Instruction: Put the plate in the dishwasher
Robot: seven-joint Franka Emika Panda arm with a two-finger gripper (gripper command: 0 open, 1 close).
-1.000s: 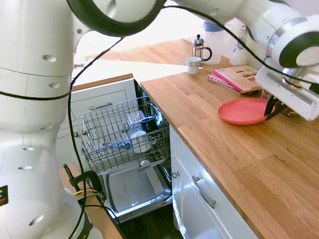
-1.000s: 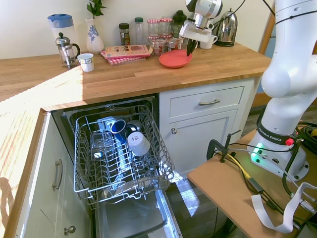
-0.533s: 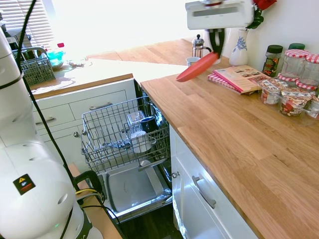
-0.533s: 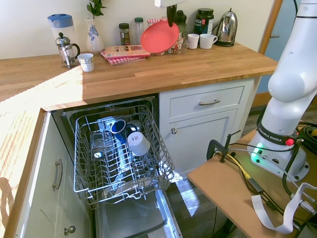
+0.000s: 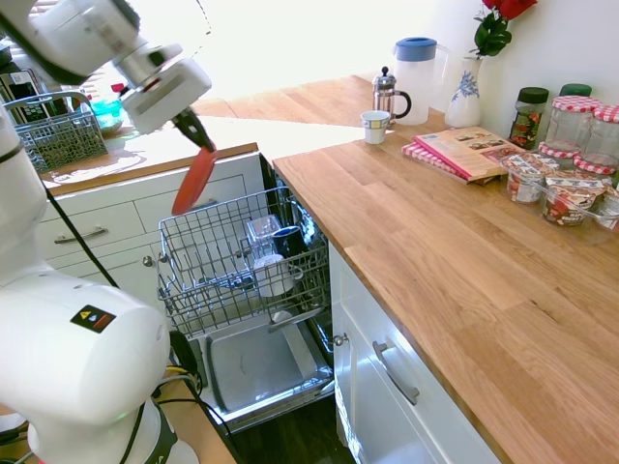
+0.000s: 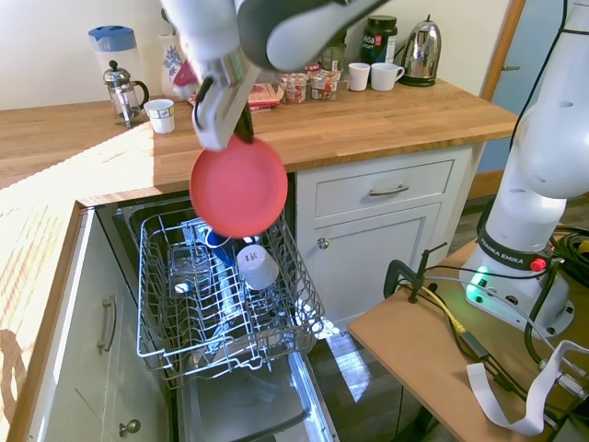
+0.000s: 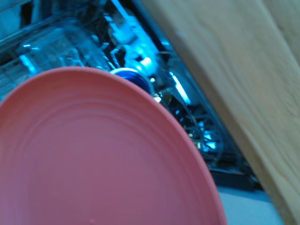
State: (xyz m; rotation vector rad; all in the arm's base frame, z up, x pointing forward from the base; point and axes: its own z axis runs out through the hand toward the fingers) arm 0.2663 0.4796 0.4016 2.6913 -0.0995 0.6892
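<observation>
Coral-pink plate (image 5: 194, 180) hanging on edge in the air over the open dishwasher (image 5: 253, 333).

Plate is round, flat, plain plastic with a shallow rim; it is standing near vertical, showing edge-on in the first exterior view and face-on (image 6: 238, 187) in the second, filling most of the wrist view (image 7: 93, 159) with faint concentric rings. It is being held at its top edge, clear of the rack, not touching it. Dishwasher door is lying folded down, grey inner panel facing up; silver wire rack (image 6: 221, 295) is sitting pulled out, carrying a blue mug, a white cup and a clear glass.
</observation>
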